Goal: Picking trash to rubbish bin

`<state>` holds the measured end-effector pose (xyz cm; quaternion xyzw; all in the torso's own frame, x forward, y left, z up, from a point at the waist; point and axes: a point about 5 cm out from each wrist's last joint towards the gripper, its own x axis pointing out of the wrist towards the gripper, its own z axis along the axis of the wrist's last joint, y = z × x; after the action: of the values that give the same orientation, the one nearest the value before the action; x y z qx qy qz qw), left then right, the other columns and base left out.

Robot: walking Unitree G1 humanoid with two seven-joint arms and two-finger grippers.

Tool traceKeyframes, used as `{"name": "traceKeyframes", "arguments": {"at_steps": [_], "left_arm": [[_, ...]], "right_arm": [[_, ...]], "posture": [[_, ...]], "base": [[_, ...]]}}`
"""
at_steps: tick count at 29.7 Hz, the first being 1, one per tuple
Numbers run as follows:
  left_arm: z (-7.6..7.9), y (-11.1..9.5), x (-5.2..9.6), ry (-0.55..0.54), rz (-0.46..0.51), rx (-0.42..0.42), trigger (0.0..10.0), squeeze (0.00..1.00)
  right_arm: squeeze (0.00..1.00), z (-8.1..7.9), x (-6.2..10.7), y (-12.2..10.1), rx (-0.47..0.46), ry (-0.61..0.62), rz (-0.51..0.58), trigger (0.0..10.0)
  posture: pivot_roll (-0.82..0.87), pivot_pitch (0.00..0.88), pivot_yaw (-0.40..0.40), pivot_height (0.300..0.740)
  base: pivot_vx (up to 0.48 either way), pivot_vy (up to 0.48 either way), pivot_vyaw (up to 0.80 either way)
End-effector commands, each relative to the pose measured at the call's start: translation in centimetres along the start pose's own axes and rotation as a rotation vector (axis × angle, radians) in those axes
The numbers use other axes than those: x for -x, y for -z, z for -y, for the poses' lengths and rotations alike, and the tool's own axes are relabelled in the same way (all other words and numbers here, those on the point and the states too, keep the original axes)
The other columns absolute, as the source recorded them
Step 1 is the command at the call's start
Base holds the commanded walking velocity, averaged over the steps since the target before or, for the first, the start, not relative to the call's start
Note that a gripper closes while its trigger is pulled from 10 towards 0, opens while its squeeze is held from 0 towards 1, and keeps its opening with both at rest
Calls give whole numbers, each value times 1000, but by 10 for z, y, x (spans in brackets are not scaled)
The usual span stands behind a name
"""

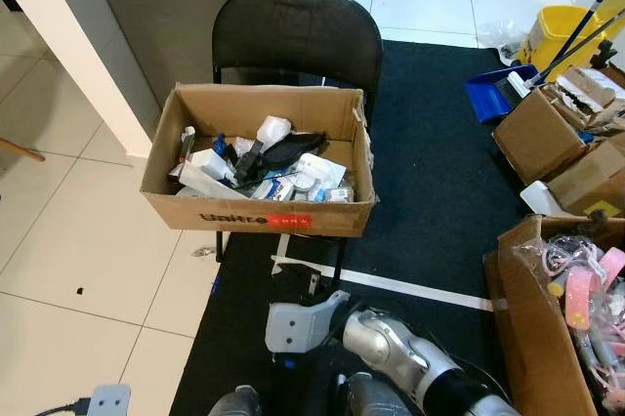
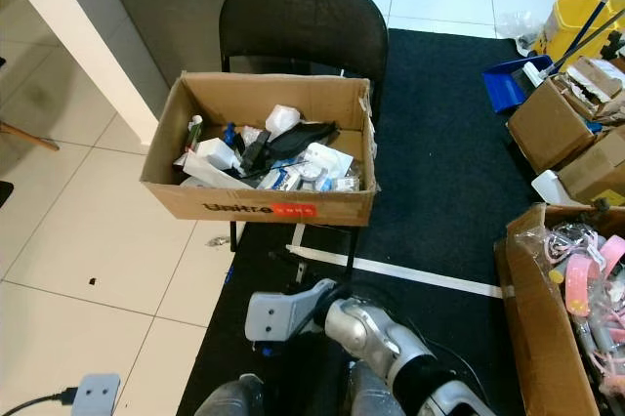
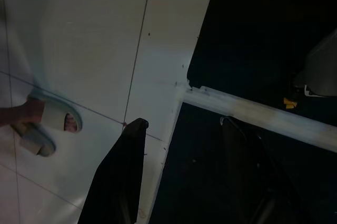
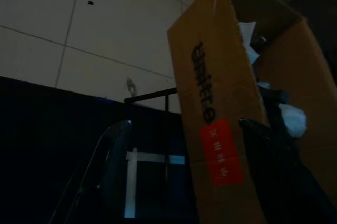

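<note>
Brown cardboard box [image 1: 259,209] full of mixed trash [image 1: 264,170] sits on black folding chair [image 1: 297,40]. Our right claw [image 4: 184,166], fingers apart, hangs before it; left claw [image 3: 184,182] seemingly parted over floor.

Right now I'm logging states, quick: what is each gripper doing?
Left gripper: open, empty, over the black mat edge.
Right gripper: open, empty, before the brown cardboard box.
</note>
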<state>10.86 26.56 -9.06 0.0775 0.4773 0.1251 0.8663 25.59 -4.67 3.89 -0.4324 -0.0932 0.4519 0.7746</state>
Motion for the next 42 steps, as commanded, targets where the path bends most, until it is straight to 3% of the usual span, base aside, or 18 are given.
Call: {"name": "traceKeyframes", "arguments": {"at_steps": [1, 7, 16, 25, 34, 42], "left_arm": [[-3, 14, 4, -4, -40, 5, 10000, 0], [-2, 23, 8, 3, -43, -11, 10000, 0], [-17, 66, 28, -36, -128, -1, 10000, 0], [-32, 93, 45, -72, -174, 8, 10000, 0], [-19, 97, 45, -52, -194, 20, 10000, 0], [-11, 79, 33, -34, -171, 34, 10000, 0]], "right_arm": [[0, -6, 3, -2, 3, -25, 5, 10000], [0, -7, 15, -4, 11, -28, 13, 10000], [0, -10, 32, -13, 9, -28, 19, 10000], [0, -12, 43, -21, 8, -28, 22, 10000], [0, -10, 44, -16, -5, -25, 2, 10000], [0, -5, 27, -9, -12, -37, -31, 10000]], "posture": [[57, 278, 49, 740], [107, 306, 43, 740], [207, 327, 47, 740], [267, 349, 47, 740], [229, 341, 27, 740], [154, 290, 9, 740]], "base": [[0, 0, 0], [0, 0, 0], [0, 0, 0], [0, 0, 0], [0, 0, 0], [0, 0, 0]]}}
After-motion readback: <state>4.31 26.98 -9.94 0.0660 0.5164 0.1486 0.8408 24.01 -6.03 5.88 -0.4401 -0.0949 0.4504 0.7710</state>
